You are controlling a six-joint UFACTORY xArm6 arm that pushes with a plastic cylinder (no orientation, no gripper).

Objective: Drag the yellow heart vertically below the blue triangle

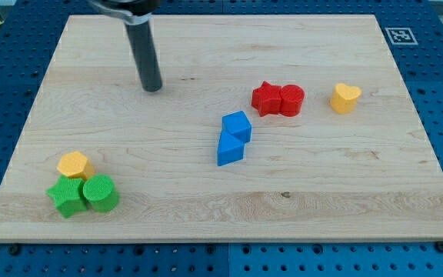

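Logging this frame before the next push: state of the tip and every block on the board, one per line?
my tip: on the board at the view's upper left, touching no block
yellow heart: alone at the view's right, untouched
blue triangle: against the blue cube
blue cube: just above the triangle
red star: touching red cylinder
yellow hexagon, green star, green cylinder: clustered at the view's lower left

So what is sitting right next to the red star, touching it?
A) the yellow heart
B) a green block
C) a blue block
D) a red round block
D: the red round block sits pressed against the red star on its right in the view, while the yellow heart stands apart further right.
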